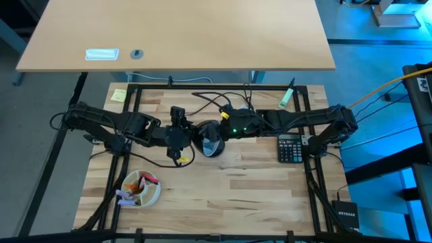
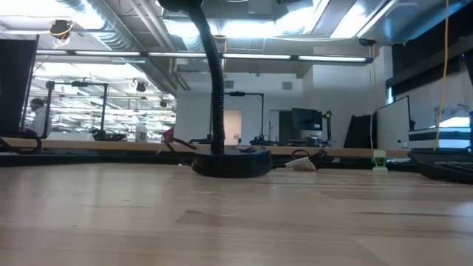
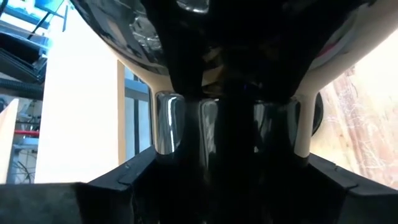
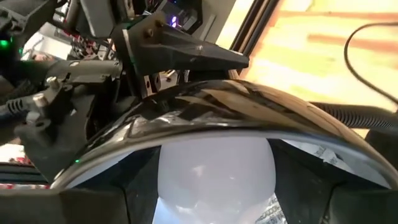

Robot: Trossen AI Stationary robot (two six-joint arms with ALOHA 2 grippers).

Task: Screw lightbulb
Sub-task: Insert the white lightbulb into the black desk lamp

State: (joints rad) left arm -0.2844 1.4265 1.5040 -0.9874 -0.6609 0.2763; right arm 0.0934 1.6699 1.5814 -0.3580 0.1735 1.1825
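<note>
Tabletop (image 1: 236, 196): pale wood slab inside a black frame; carries everything noted below.
Desk lamp (image 1: 211, 140): black, mid-tabletop, taken as landmark. The low view shows its round base (image 2: 231, 162) flat on the wood and its ribbed gooseneck (image 2: 216, 81) rising out of frame; the shade is not visible there.
Left arm (image 1: 115, 125): reaches to the lamp shade from the shade's left.
Right arm (image 1: 297, 121): reaches to the shade from the opposite side, a green light lit on it.
Calculator (image 1: 291, 148): right of the lamp, beside the right arm.
Bowl (image 1: 140, 190): white, near-left of the lamp, holding small coloured items.
Left pincer (image 1: 181, 135): against the shade's left side. Left wrist view shows glossy black lamp surface (image 3: 249, 56) filling the space between its fingers (image 3: 118, 186); whether they press it cannot be told.
Right pincer (image 1: 226, 129): at the shade's right side; its dark fingers (image 4: 93, 205) stand either side of the bulb; grip cannot be told.
Lightbulb (image 4: 214, 171): white, rounded, under the shade's silvery rim (image 4: 249, 118), between the right pincer's fingers. Seen only in the right wrist view; hidden in the other three.
</note>
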